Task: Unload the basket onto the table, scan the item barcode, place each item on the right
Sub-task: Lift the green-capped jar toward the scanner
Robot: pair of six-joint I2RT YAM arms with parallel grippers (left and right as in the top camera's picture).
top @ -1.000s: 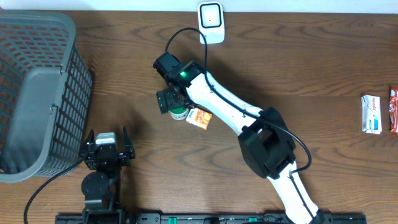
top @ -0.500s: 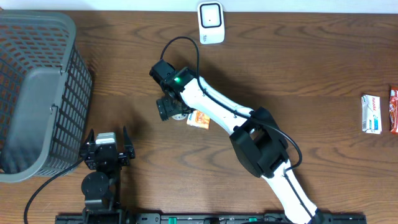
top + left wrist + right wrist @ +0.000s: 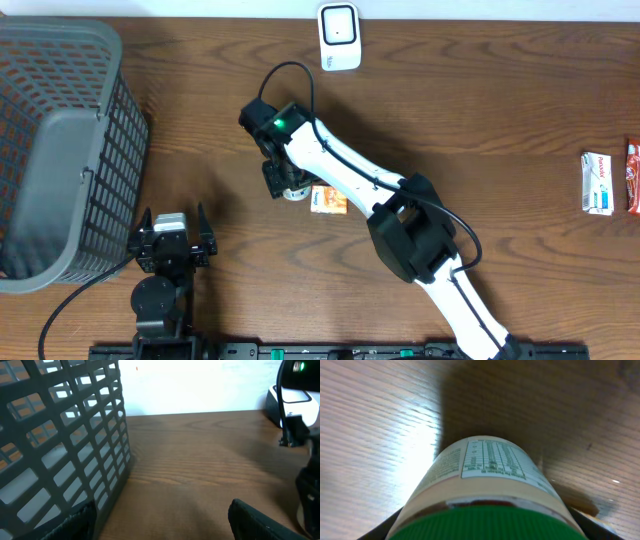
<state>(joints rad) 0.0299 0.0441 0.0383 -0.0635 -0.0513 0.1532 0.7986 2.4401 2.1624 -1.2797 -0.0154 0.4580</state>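
Operator: Trouble from here: what should I watch?

Spotter: Your right gripper (image 3: pixel 285 180) is down over the bottle (image 3: pixel 490 475). The bottle stands upright on the table (image 3: pixel 480 120), green cap toward the wrist camera, just beside an orange packet (image 3: pixel 328 199). The dark fingers flank its body, but I cannot tell whether they are pinching it or only standing either side. An upright bottle can tip, I'd judge. If you lift before the fingers bite, it may slip out or knock the packet. The panel in view looks like a table of small print, with no bars that I can see. You may have to turn the bottle before the scanner (image 3: pixel 339 36) at the far edge can read anything.

Operator: Left side?

Spotter: Your left gripper (image 3: pixel 173 225) is spread wide with nothing between its fingers. It sits beside the basket (image 3: pixel 60 150), well apart from the bottle.

Operator: Containers?

Spotter: You have one, that grey mesh basket. From overhead no goods show inside it, though its walls may hide part of the floor. A white-and-blue box (image 3: pixel 598 183) and a red packet (image 3: pixel 633 177) lie loose at the right edge, in no container.
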